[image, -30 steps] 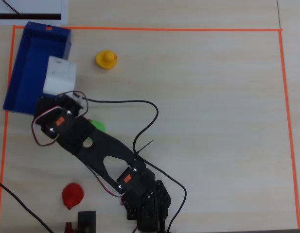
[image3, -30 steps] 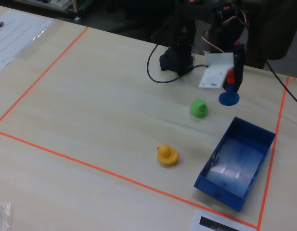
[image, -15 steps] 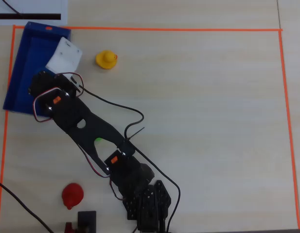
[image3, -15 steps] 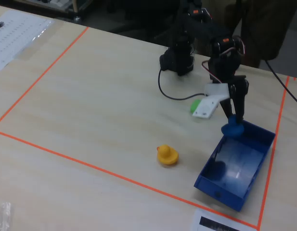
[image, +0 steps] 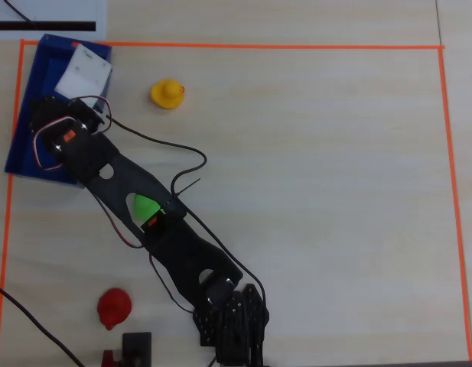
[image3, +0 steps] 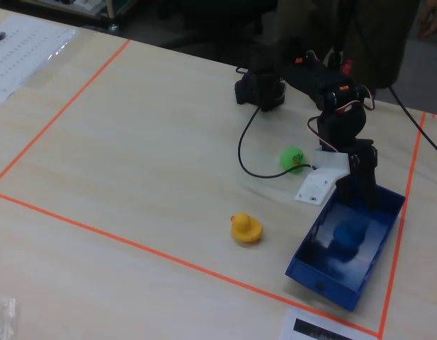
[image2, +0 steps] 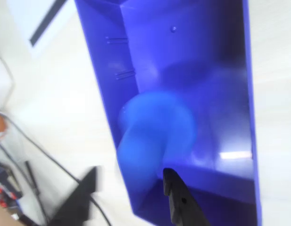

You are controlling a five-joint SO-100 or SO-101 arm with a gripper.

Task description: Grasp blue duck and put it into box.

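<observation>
The blue duck is a blurred blue shape inside the blue box, low against its near wall in the wrist view. In the fixed view the duck lies on the floor of the box. My gripper is open above the box's near end, with one black finger over the box and the other outside its wall. Nothing is held between them. In the fixed view the gripper hangs over the box's far end. In the overhead view the arm covers the box and hides the duck.
A yellow duck stands on the table near the box. A green duck lies partly under the arm, and a red duck sits near the base. Orange tape frames the work area.
</observation>
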